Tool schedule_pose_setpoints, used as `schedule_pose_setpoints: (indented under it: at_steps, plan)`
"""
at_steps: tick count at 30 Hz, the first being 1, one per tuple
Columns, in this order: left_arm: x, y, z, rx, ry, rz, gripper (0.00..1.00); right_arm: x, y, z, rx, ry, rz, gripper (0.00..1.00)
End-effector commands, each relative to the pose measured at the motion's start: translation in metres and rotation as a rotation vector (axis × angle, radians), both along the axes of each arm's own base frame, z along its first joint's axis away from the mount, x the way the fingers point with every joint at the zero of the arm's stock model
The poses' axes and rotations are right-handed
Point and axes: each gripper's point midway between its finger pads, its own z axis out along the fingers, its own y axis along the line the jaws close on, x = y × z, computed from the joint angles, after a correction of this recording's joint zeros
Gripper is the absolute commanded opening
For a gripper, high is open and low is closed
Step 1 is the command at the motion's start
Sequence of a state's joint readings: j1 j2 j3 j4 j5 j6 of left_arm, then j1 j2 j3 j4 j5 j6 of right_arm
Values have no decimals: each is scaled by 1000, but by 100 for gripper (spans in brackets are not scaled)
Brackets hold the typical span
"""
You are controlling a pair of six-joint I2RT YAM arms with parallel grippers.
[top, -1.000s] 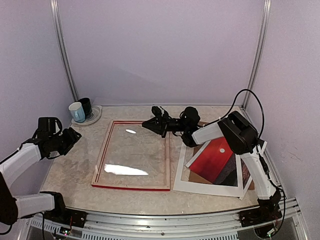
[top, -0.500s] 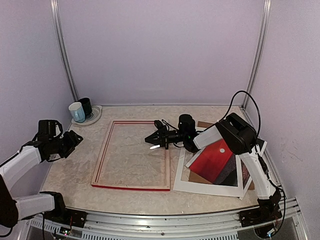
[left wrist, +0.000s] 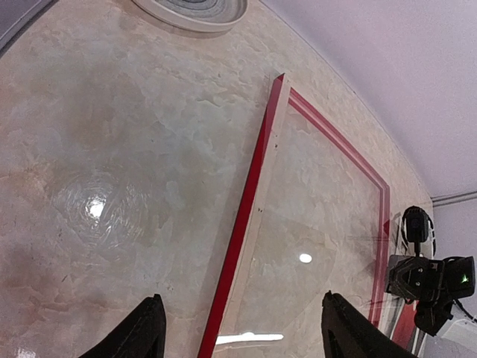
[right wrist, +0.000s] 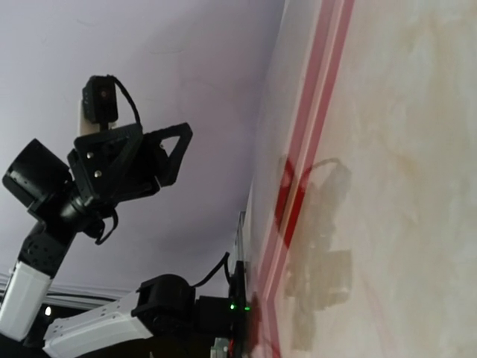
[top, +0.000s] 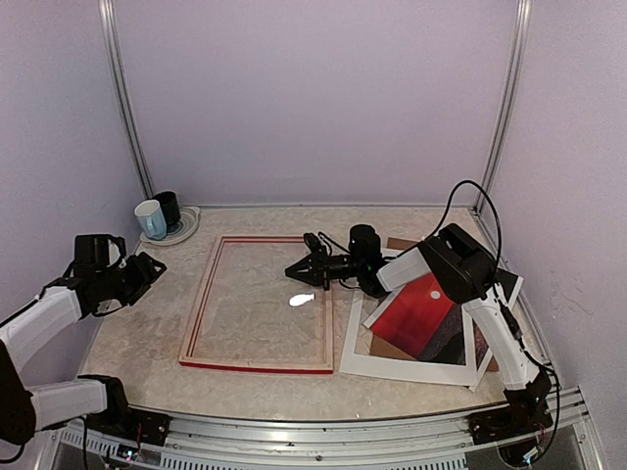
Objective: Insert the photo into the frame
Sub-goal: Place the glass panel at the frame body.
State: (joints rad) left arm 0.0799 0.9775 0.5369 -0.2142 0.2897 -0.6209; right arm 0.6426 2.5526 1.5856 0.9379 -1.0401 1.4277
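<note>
Hovering left of frame, left gripper is spread. Right gripper is pressed shut over its right rail; can't tell if pinching anything. Photo lies right, outside frame, part-hidden by right arm.

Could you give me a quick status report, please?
Left gripper open, clear of frame. Right gripper shut over frame's right edge. Photo outside frame, on white mat.

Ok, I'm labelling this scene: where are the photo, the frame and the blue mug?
the photo point(top: 414, 316): top view, middle of its red sky.
the frame point(top: 255, 367): top view, its near red rail.
the blue mug point(top: 150, 220): top view, its outer side.
</note>
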Motion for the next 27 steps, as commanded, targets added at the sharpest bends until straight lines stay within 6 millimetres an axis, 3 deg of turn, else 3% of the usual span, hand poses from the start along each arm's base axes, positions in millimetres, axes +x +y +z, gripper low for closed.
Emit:
schedule_pose_setpoints:
  at_steps: [1,13,27]
  plan:
    - [3,-1,0,5,-32,-24,71,6,-4,-20,-17,1,-19,3]
    - [2,0,-5,7,-18,-19,71,4,-14,-25,-82,7,-74,3]
    - [3,-1,-7,10,-11,-20,71,-2,-18,-13,-98,-11,-61,3]
